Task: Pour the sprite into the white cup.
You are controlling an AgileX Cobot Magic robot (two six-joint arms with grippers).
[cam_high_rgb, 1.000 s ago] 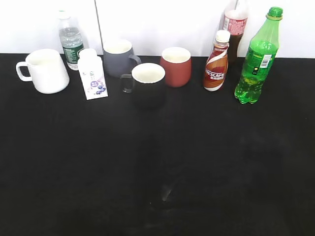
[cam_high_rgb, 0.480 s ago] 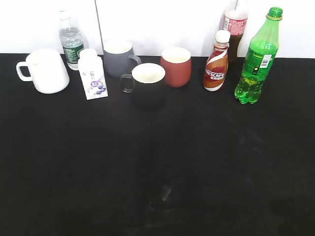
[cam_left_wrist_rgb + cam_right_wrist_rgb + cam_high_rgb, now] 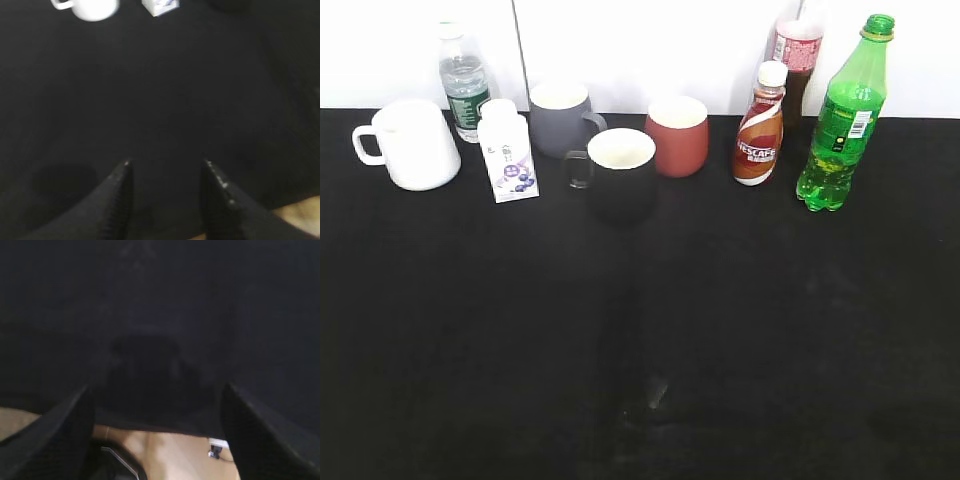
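The sprite point(image 3: 844, 117), a tall green bottle with a green cap, stands upright at the back right of the black table. The white cup point(image 3: 413, 144) stands at the back left, handle to the left; its lower part also shows at the top of the left wrist view point(image 3: 92, 7). Neither arm shows in the exterior view. My left gripper point(image 3: 166, 164) is open and empty above bare black cloth, well short of the cup. My right gripper point(image 3: 157, 390) is open and empty over the table's front edge.
Along the back stand a clear water bottle point(image 3: 465, 85), a white milk carton point(image 3: 508, 152), a grey mug point(image 3: 562, 118), a black mug point(image 3: 619, 173), a red cup point(image 3: 677, 134), a Nescafe bottle point(image 3: 761, 125) and a cola bottle point(image 3: 797, 60). Floor shows below the table edge point(image 3: 165, 427).
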